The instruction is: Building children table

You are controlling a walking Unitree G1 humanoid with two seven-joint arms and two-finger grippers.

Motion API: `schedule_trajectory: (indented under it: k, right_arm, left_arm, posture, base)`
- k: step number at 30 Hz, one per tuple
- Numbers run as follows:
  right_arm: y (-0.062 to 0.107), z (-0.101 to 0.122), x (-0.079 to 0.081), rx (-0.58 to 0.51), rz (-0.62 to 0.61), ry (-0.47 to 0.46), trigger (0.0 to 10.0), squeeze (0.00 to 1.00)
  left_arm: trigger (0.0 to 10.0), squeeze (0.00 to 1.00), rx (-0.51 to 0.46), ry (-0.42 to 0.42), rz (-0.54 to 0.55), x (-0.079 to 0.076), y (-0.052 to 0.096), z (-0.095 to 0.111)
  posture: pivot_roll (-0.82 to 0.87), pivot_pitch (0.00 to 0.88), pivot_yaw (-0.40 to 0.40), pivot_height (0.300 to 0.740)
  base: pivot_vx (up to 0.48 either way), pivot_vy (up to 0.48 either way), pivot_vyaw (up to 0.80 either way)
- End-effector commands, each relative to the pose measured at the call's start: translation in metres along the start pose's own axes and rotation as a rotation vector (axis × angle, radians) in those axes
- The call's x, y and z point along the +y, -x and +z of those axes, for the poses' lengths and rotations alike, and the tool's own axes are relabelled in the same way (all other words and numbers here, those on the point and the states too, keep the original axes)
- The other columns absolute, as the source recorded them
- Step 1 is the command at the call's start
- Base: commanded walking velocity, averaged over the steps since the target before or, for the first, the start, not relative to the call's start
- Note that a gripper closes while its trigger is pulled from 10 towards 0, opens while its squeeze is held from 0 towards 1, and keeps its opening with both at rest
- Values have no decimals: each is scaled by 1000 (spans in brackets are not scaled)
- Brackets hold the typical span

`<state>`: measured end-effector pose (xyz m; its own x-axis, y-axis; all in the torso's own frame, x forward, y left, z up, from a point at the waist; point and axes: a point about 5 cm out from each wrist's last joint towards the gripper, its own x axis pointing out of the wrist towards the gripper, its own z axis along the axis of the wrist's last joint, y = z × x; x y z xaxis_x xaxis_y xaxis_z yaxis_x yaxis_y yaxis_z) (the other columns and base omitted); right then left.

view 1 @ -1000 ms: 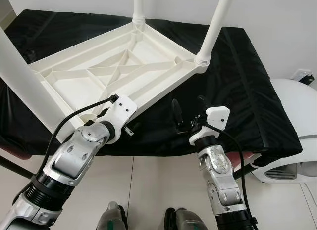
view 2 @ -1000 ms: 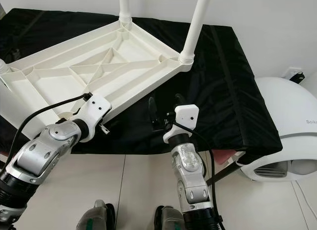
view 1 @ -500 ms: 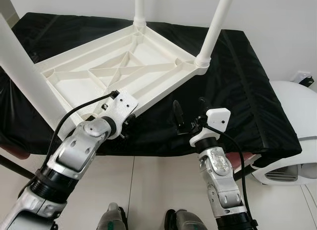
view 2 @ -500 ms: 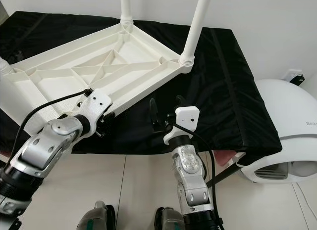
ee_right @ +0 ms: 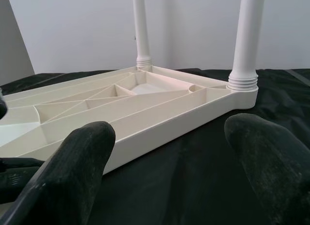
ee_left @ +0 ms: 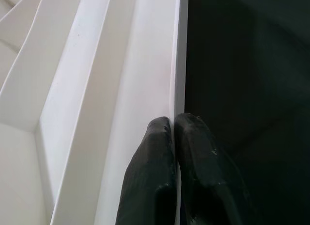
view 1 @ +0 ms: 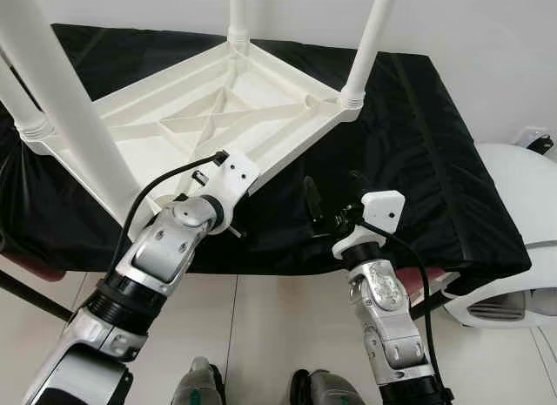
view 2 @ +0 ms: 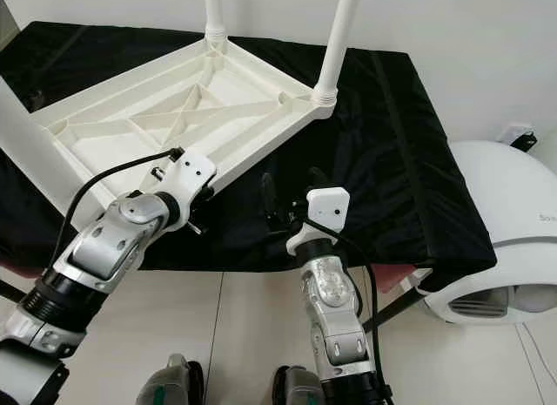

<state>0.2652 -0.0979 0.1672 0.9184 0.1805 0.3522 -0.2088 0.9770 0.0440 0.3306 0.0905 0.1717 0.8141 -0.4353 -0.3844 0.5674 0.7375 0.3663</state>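
A white plastic children's table (view 1: 218, 118) lies upside down on a black cloth (view 1: 418, 161). Four white legs stand up from it: one at each corner. My left gripper (ee_left: 174, 133) is at the table's near rim (ee_left: 145, 89), with its fingers shut on the thin edge. To the right of that rim, my right gripper (view 1: 333, 196) hangs open over the cloth. It faces the table's side and has nothing between its fingers (ee_right: 82, 152).
The cloth-covered surface ends at a front edge just before my arms. A white rounded appliance (view 1: 522, 231) stands on the floor at the right. Below are pale floor tiles (view 1: 261, 335) and my own feet (view 1: 200, 383). A white wall runs behind.
My left arm has moved forward and to the right at the table's near rim, turning the table a little. The view has shifted a little. The right arm has stayed in place.
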Motion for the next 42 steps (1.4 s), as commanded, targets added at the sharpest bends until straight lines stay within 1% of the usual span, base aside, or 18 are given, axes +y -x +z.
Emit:
schedule_trajectory:
  k: [1, 10, 11, 14, 17, 21, 22, 24, 25, 26, 27, 28, 29, 32, 37, 39, 40, 42]
  right_arm:
    - [1, 1, 4, 1, -13, -21, 10000, 0]
    - [-1, 4, 9, -13, -14, -26, 10000, 0]
    - [-1, 4, 9, -14, -15, -25, 10000, 0]
    - [-1, 5, 9, -15, -16, -25, 10000, 0]
    - [-2, 5, 10, -19, -19, -25, 10000, 0]
    - [-2, 6, 10, -20, -20, -23, 10000, 0]
    - [-2, 6, 10, -20, -21, -21, 10000, 0]
    - [-2, 6, 10, -20, -21, -21, 10000, 0]
    - [-2, 6, 10, -21, -22, -20, 10000, 0]
    - [-2, 6, 10, -21, -23, -17, 10000, 0]
    - [-2, 6, 9, -21, -25, -17, 10000, 0]
    - [-2, 6, 9, -21, -25, -17, 10000, 0]
    - [-2, 6, 9, -21, -26, -16, 10000, 0]
    - [-2, 5, 8, -21, -29, -12, 10000, 0]
    - [-3, 5, 5, -21, -35, -5, 10000, 0]
    - [-4, 5, -2, -24, -48, 10, 10000, 0]
    - [-4, 5, -2, -24, -48, 10, 10000, 0]
    - [-5, 4, -8, -26, -62, 26, 10000, 0]
  left_arm:
    - [0, 0, -22, 15, 55, 5, -7, 8]
    - [0, 0, -32, 86, 153, 14, -29, 24]
    - [0, 0, -37, 107, 183, 18, -34, 28]
    - [0, 0, -41, 116, 198, 21, -36, 31]
    - [0, 0, -73, 134, 254, 31, -43, 45]
    - [0, 0, -102, 127, 252, 31, -46, 55]
    - [4235, 0, -123, 107, 218, 26, -47, 60]
    - [4235, 0, -123, 107, 218, 26, -47, 60]
    - [10000, 0, -143, 89, 180, 20, -48, 64]
    - [10000, 0, -165, 76, 131, 12, -48, 67]
    - [10000, 349, -191, 83, 90, 5, -47, 70]
    - [10000, 349, -191, 83, 90, 5, -47, 70]
    - [10000, 1000, -216, 106, 52, 0, -46, 71]
    - [10000, 1000, -278, 132, -35, -8, -39, 76]
    - [10000, 1000, -349, 140, -93, -11, -30, 82]
    - [10000, 1000, -438, 122, -168, -17, -12, 85]
    - [10000, 1000, -438, 122, -168, -17, -12, 85]
    - [10000, 1000, -472, 90, -206, -23, 0, 83]
  posture:
    - [7, 95, -15, 740]
    - [6, 96, -10, 740]
    - [7, 96, -9, 740]
    - [7, 96, -9, 740]
    - [3, 95, -9, 740]
    - [1, 96, -8, 740]
    - [0, 96, -8, 740]
    - [0, 96, -8, 740]
    - [1, 97, -8, 740]
    - [3, 99, -8, 740]
    - [7, 100, -9, 740]
    - [7, 100, -9, 740]
    - [10, 101, -10, 740]
    - [16, 102, -12, 740]
    - [23, 102, -15, 740]
    - [32, 101, -17, 740]
    - [32, 101, -17, 740]
    - [37, 99, -17, 740]
  base:
    - [0, 0, 0]
    - [0, 0, 0]
    - [0, 0, 0]
    - [0, 0, 0]
    - [0, 0, 0]
    - [0, 0, 0]
    - [0, 0, 0]
    - [0, 0, 0]
    - [0, 0, 0]
    - [0, 0, 0]
    - [0, 0, 0]
    - [0, 0, 0]
    - [0, 0, 0]
    - [0, 0, 0]
    - [0, 0, 0]
    - [0, 0, 0]
    - [0, 0, 0]
    - [0, 0, 0]
